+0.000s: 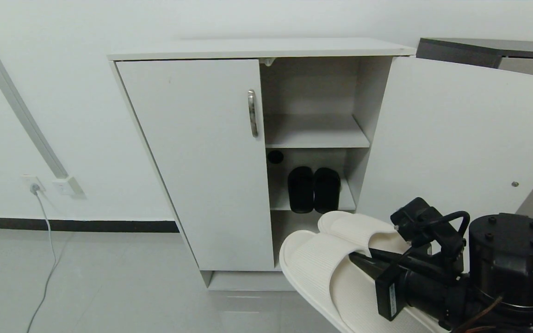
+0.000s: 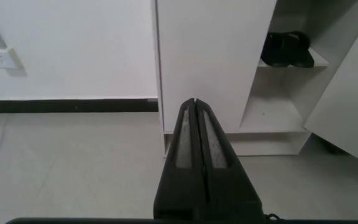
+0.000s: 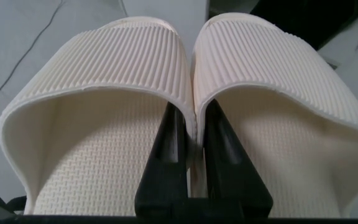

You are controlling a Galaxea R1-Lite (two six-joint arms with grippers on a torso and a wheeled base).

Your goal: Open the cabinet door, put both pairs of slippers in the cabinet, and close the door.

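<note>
White wall (image 1: 63, 69) and grey tiled floor (image 1: 86, 277), with a low white laminate cabinet (image 1: 257, 48) standing against the wall.

The pair of cream ribbed foam slippers (image 3: 135, 81) hangs in the air in front of the cabinet's lower right opening, toes pointing toward it. The right pincer (image 3: 190, 124) has one finger inside each slipper and is clamped narrowly on the two adjoining inner walls. This single grip carries both slippers side by side.

The slippers appear light, soft and flexible. The ribbed upper and textured insole should give good friction. The pinched walls are thin, however, so the long toes may sag or swing, and one slipper could slide free if the grip loosens. The paired inner edges near the heel opening seem the best place to hold them.

The pair of black slippers (image 1: 313, 189) lies on the middle shelf. The top shelf (image 1: 315, 132) and the bottom compartment (image 2: 272, 115) hold nothing. The right door (image 1: 456, 138) stands swung open, and the left door (image 1: 197, 162), with its metal bar handle (image 1: 252, 113), is shut.

The left pincer (image 2: 194, 109) is pressed together on nothing, off to the cabinet's left above the floor.
</note>
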